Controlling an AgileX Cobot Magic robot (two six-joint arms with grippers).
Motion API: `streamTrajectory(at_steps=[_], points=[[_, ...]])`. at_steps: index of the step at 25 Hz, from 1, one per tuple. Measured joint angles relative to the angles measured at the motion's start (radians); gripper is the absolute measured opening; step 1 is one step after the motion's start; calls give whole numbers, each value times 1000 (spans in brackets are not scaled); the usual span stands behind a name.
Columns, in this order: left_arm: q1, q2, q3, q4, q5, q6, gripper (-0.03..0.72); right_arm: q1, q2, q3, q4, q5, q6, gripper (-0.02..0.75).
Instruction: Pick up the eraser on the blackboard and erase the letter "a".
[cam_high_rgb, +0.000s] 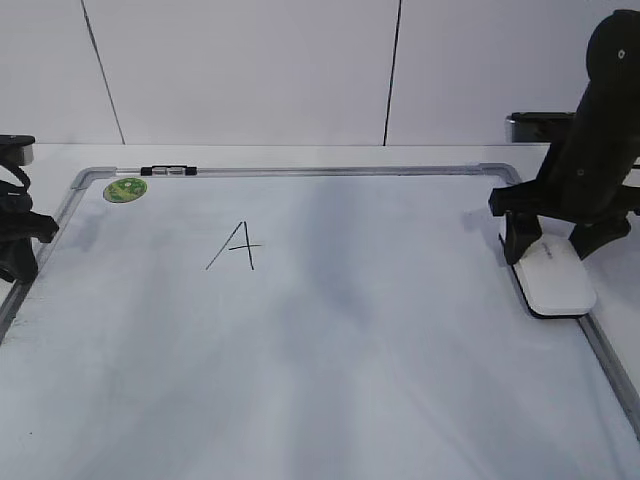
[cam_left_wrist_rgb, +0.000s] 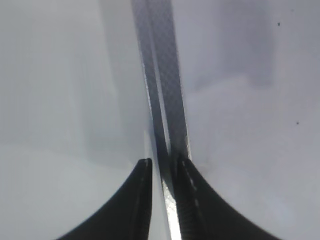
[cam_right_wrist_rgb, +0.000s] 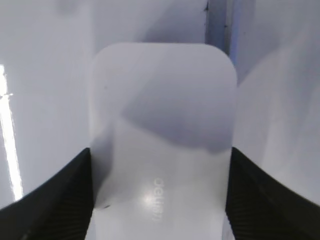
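The right hand (cam_high_rgb: 556, 245) stands spread wide astride the eraser (cam_high_rgb: 557, 279), one finger at each long side; whether the fingers press it I cannot tell. The eraser lies flat at the right edge of the blackboard (cam_high_rgb: 330, 380), well apart from the angular "A" (cam_high_rgb: 236, 246). The left hand (cam_left_wrist_rgb: 161, 167), nearly closed, straddles the board's left frame.

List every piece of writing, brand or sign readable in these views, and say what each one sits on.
"A": a handwritten capital letter in black on the whiteboard, letter at.
"deli" followed by further characters: pale grey lettering on top of the eraser, seen in the right wrist view; only partly legible.
Round green sticker at the board's far left corner: its print is too small to read.
Marker on the far frame: no legible text.
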Motion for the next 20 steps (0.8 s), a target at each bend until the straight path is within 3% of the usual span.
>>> streamTrajectory(at_steps=[20], points=[[0,0,0,0,0,0,139,0,34,2,9,10,-32,580]])
